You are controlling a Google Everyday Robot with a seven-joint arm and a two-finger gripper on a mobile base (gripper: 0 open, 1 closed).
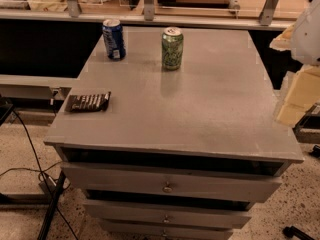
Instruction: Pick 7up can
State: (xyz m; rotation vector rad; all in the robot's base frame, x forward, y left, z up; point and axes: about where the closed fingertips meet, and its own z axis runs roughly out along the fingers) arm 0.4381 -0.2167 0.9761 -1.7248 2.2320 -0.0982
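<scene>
Green with pale mottling, the 7up can (pixel 172 48) stands upright near the back of the grey cabinet top (pixel 200 109), just right of the blue can (pixel 114 39) and well apart from the dark snack pack (pixel 88 102) lying flat at the left edge. Pale and blurred, the gripper (pixel 299 96) hangs at the right side of the view, past the cabinet's right edge. The 7up can is well apart from it, to its left and farther back; whether the gripper is wide or narrow I cannot tell.
</scene>
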